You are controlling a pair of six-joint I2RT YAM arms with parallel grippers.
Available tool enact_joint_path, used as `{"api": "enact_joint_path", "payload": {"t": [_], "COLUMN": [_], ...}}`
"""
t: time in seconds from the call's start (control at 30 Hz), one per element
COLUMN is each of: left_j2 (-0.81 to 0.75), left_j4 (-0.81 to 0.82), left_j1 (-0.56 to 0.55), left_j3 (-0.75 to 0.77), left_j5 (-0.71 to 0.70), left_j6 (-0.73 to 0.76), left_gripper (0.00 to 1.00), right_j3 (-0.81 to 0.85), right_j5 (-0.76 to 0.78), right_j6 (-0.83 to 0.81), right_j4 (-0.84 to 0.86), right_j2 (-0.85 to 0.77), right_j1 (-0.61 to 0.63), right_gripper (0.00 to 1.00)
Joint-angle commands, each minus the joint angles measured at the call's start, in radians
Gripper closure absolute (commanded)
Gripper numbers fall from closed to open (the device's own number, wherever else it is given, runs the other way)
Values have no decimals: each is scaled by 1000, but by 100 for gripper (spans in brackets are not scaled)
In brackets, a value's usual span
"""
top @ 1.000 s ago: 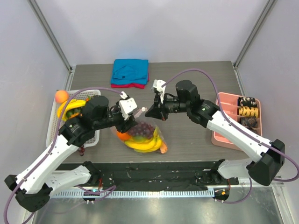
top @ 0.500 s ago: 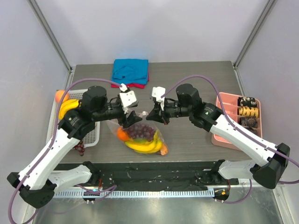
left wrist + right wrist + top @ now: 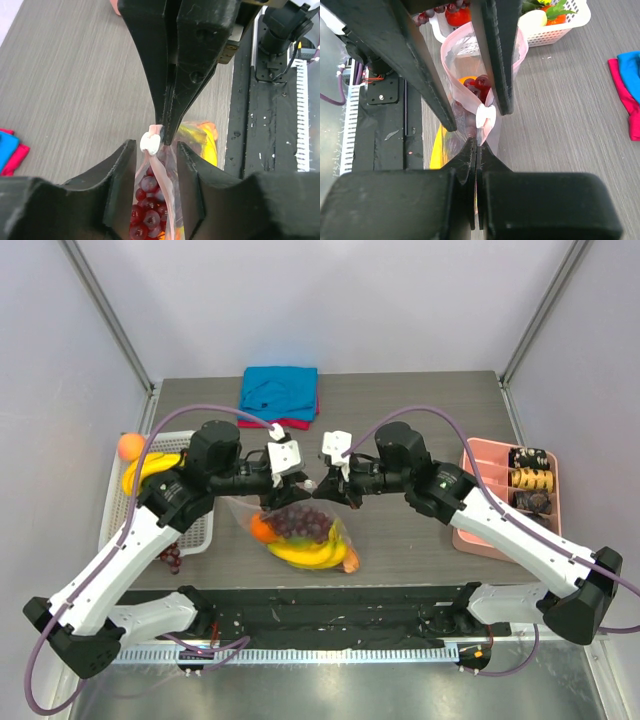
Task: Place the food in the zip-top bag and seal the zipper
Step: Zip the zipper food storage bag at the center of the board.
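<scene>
The zip-top bag point(image 3: 305, 532) hangs upright mid-table, its lower part on the surface, holding the food: purple grapes point(image 3: 300, 520), a yellow banana point(image 3: 305, 552), an orange point(image 3: 262, 530) and a carrot piece point(image 3: 349, 560). My right gripper point(image 3: 476, 145) is shut on the bag's top corner, just beside the zipper's white end point(image 3: 485, 117). My left gripper point(image 3: 156, 150) faces it, open, straddling the pink zipper strip point(image 3: 167, 185) behind the white end point(image 3: 150, 143). There is a gap on each side of the strip. Grapes point(image 3: 147, 200) show below it.
A white basket point(image 3: 112, 510) at the left holds more fruit, with an orange ball point(image 3: 130, 445) at its far corner and grapes point(image 3: 172, 558) by its near side. A blue-and-red cloth point(image 3: 278, 395) lies at the back. A pink tray point(image 3: 480, 530) stands at the right.
My left gripper has slid right along the bag's mouth until it faces the right gripper. Its jaws widened, then narrowed again. The right gripper kept its hold and shifted slightly left.
</scene>
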Motion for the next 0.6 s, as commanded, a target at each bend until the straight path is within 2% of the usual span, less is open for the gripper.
{"api": "enact_joint_path", "payload": {"t": [0.0, 0.23, 0.33, 0.57], "left_j2": [-9, -23, -24, -13], "left_j4": [54, 51, 21, -106], "left_j1": [5, 18, 60, 247], "left_j3": [-20, -32, -37, -46], "left_j5": [30, 46, 47, 95], "left_j6": [23, 17, 12, 86], "left_gripper": [65, 99, 100, 100], "right_j3": [59, 62, 60, 48], "right_j5": [21, 56, 87, 127], "right_j6": [-17, -17, -14, -5], "right_j4": [44, 39, 42, 50], "right_j2": [-36, -36, -44, -71], "right_j1": [13, 14, 14, 14], "right_gripper": [99, 99, 99, 99]}}
